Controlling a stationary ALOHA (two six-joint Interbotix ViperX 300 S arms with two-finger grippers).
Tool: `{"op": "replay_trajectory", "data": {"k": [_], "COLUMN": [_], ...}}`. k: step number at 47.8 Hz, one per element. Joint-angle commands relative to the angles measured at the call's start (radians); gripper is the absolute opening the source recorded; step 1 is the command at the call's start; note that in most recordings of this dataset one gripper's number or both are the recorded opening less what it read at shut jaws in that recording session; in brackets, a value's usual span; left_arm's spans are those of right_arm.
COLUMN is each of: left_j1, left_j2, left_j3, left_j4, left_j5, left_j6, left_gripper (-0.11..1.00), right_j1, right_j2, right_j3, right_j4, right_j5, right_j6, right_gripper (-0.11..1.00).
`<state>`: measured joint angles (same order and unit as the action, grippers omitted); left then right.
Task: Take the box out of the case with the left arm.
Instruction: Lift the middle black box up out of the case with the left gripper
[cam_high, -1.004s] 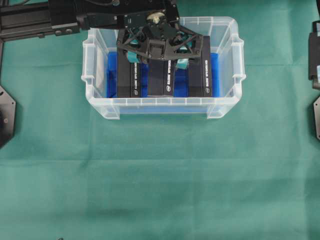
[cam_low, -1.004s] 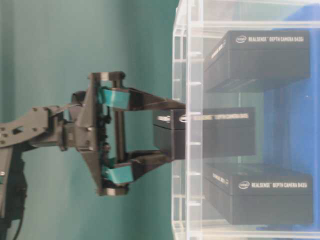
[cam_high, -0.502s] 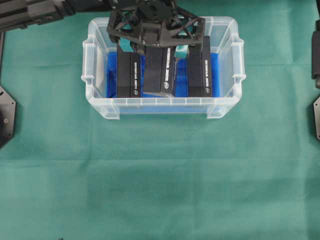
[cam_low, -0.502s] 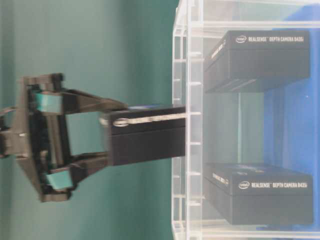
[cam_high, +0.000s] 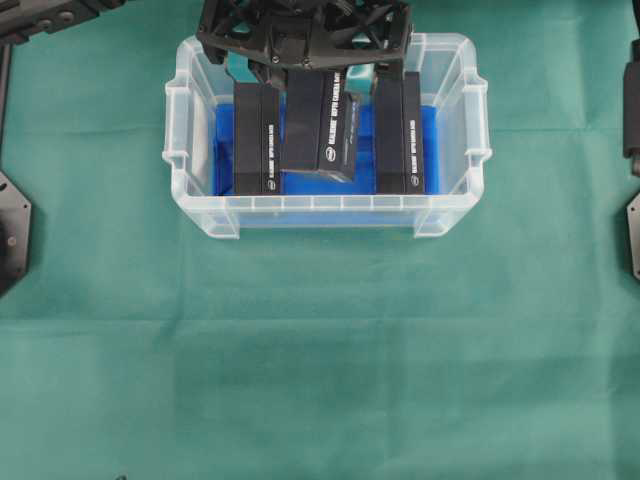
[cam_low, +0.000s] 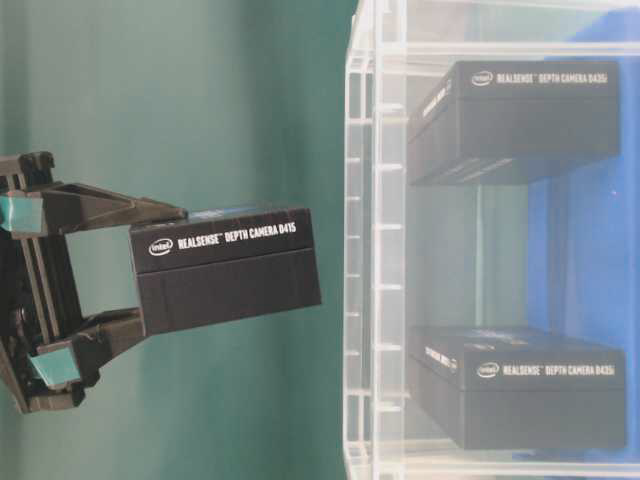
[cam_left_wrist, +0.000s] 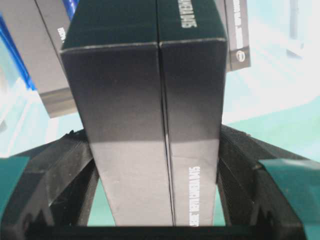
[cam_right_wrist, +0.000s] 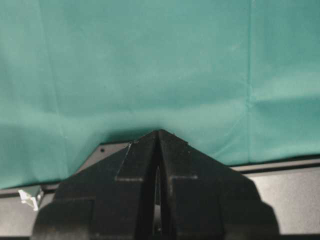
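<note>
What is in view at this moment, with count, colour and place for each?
case: one, clear plastic with a blue liner, at the top middle of the cloth.
held box: one, black with white print, gripped at one end by the left hand; the table-level view shows it fully outside the case's rim.
boxes in case: two, black, one at each side of the case, with a gap between them.
cloth: one, green, covering the table.
left hand: one, black with teal pads, over the case's far edge, closed on the held box.
right hand: one, black, shut, holding nothing, over the cloth's edge.
</note>
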<state>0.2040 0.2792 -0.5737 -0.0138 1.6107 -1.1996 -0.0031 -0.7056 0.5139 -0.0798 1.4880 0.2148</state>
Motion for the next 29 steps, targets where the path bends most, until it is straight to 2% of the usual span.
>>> {"op": "replay_trajectory", "data": {"k": [1, 29], "left_j1": [-0.003, -0.009], "left_j2": [-0.054, -0.052], "left_j3": [-0.029, -0.029], "left_j4": [0.003, 0.003], "left_j5": [-0.003, -0.003], "left_j6": [0.000, -0.003], "left_gripper": [0.61, 0.61], "right_j1": [0.000, -0.002], "right_j2": [-0.002, -0.002], "right_j3": [-0.011, -0.011], "right_j4": [-0.003, -0.003], "right_j5": [-0.005, -0.003], "right_j6": [0.002, 0.003], "right_gripper": [-0.01, -0.01]}}
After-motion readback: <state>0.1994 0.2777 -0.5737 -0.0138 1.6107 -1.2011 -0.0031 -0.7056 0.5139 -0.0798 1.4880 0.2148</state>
